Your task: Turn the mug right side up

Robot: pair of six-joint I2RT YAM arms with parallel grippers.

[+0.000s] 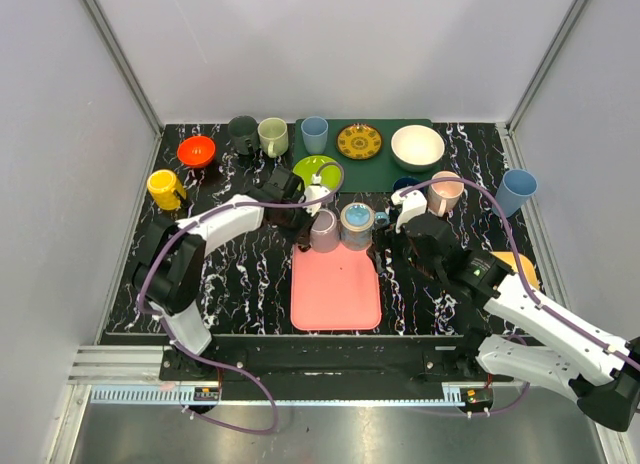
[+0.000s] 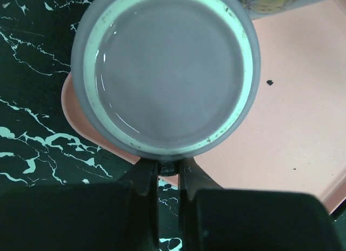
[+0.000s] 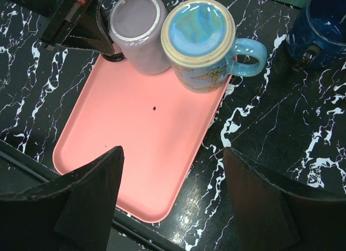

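Observation:
A lilac mug (image 1: 324, 229) stands base up at the far left corner of the pink tray (image 1: 335, 289), leaning a little. Its base fills the left wrist view (image 2: 167, 72); it also shows in the right wrist view (image 3: 138, 32). My left gripper (image 1: 305, 221) is at its left side, fingers (image 2: 145, 178) nearly together on a small dark part at the mug's edge, seemingly its handle. A blue butterfly mug (image 3: 200, 40) stands base up beside it, touching. My right gripper (image 3: 173, 150) is open and empty just right of the tray's (image 3: 140, 148) far right corner.
Along the back stand a yellow mug (image 1: 165, 189), orange bowl (image 1: 197, 151), dark mug (image 1: 243, 132), pale green mug (image 1: 273, 136), light blue cup (image 1: 315, 134), patterned plate (image 1: 359, 141), white bowl (image 1: 417, 146). A green plate (image 1: 316, 171), pink mug (image 1: 445, 192), blue cup (image 1: 515, 191) and dark blue mug (image 3: 321, 24) are nearer.

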